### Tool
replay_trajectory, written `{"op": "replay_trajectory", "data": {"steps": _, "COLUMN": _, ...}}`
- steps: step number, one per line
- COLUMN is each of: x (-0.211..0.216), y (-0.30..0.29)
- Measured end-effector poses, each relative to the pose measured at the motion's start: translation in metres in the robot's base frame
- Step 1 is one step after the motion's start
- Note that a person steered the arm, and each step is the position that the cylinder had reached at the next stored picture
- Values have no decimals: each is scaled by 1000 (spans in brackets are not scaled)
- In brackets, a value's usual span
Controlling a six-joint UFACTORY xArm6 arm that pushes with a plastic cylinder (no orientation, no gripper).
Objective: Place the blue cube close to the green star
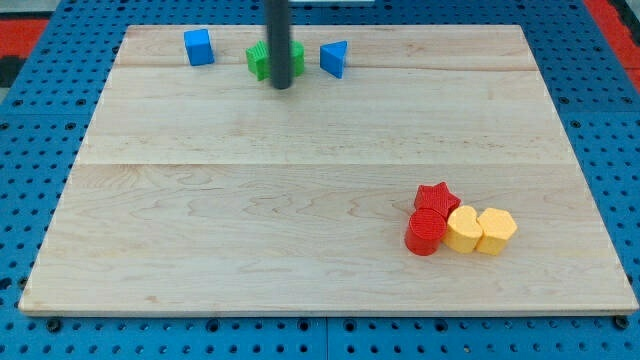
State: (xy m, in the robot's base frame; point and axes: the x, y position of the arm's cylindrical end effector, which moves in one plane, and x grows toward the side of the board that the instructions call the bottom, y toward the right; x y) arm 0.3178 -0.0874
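The blue cube [198,47] sits near the top left of the wooden board [250,220]. The green star [262,60] lies to its right, partly hidden behind my dark rod. My tip [282,86] is moving just below and in front of the green star, to the right of the blue cube and apart from it. A gap of bare board lies between cube and star.
A blue triangular block [335,58] sits right of the green star. At the lower right, a red star [436,197], a red cylinder [426,231] and two yellow blocks [463,229] [495,230] are clustered together. A blue pegboard surrounds the board.
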Motion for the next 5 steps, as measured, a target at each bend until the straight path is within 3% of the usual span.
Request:
{"op": "replay_trajectory", "data": {"steps": 1, "x": 6, "y": -91}}
{"op": "replay_trajectory", "data": {"steps": 2, "x": -55, "y": -147}}
{"op": "replay_trajectory", "data": {"steps": 3, "x": -110, "y": -147}}
{"op": "replay_trajectory", "data": {"steps": 5, "x": -85, "y": -64}}
